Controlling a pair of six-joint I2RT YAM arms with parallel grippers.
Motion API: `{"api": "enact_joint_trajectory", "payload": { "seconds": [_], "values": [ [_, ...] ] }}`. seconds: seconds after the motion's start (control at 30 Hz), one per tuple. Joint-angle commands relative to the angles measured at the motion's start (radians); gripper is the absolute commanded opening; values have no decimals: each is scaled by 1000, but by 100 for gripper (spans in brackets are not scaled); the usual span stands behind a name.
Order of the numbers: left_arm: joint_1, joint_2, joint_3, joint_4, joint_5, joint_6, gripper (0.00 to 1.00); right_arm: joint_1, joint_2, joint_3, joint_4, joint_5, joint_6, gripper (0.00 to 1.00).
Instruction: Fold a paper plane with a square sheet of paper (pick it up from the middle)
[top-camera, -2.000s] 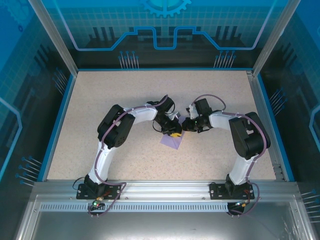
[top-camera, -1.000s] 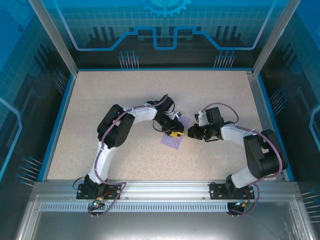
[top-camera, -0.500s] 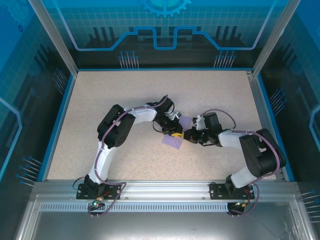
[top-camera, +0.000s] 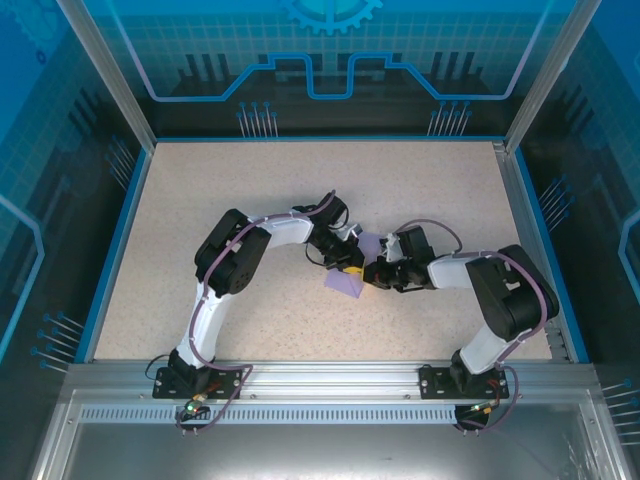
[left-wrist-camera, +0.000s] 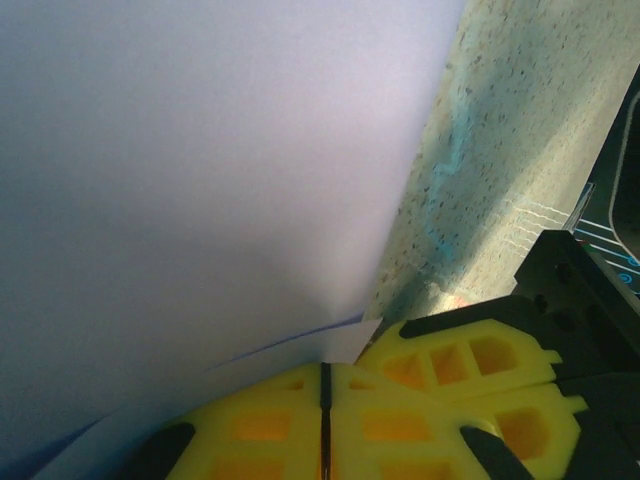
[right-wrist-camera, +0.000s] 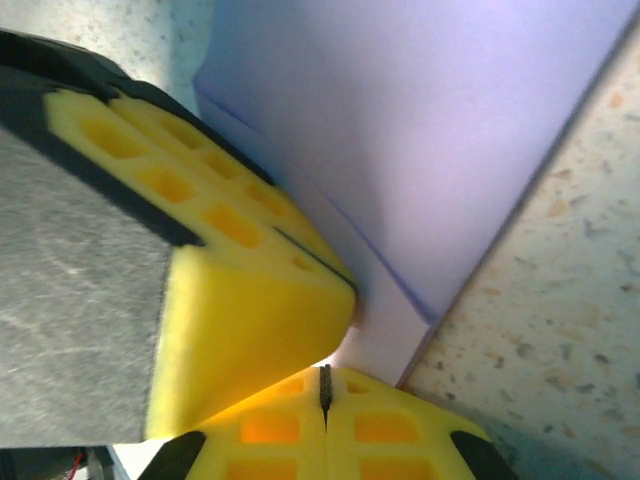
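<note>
The lavender square sheet of paper (top-camera: 346, 284) lies partly folded at the table's middle, one part raised between the two grippers. My left gripper (top-camera: 352, 267) is shut, and the paper's (left-wrist-camera: 200, 180) folded layers run into the seam of its yellow jaws (left-wrist-camera: 325, 368). My right gripper (top-camera: 376, 272) is shut too. Its tip (right-wrist-camera: 325, 374) touches the paper's (right-wrist-camera: 420, 130) lower corner, and I see nothing between its jaws. The left gripper's fingers (right-wrist-camera: 240, 300) press against the right tip. No paper plane shape shows.
The speckled table (top-camera: 230, 190) is ringed by a blue rim and glass walls (top-camera: 110, 130). Both arms bend inward and meet at the middle. The arm bases sit on a metal rail (top-camera: 320, 385) at the near edge.
My right gripper swung away to the right, then came back left until its tip met the left gripper at the paper. The left jaws closed on the paper.
</note>
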Motion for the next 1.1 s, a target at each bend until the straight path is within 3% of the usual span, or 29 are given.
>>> {"api": "enact_joint_trajectory", "payload": {
  "seconds": [0.0, 0.37, 0.7, 1.07],
  "values": [
    [-6, 28, -30, -39, -60, -2, 11, 16, 25, 32, -101, 88, -55, 0],
    [-2, -58, 5, -44, -39, -14, 14, 27, 52, 42, -184, 159, -106, 0],
    [-3, -133, -83, -74, -121, 23, 11, 27, 68, 47, -174, 148, -117, 0],
    [6, -78, -81, -99, -200, 69, 10, 27, 59, 56, -188, 137, -129, 0]
  ]
}}
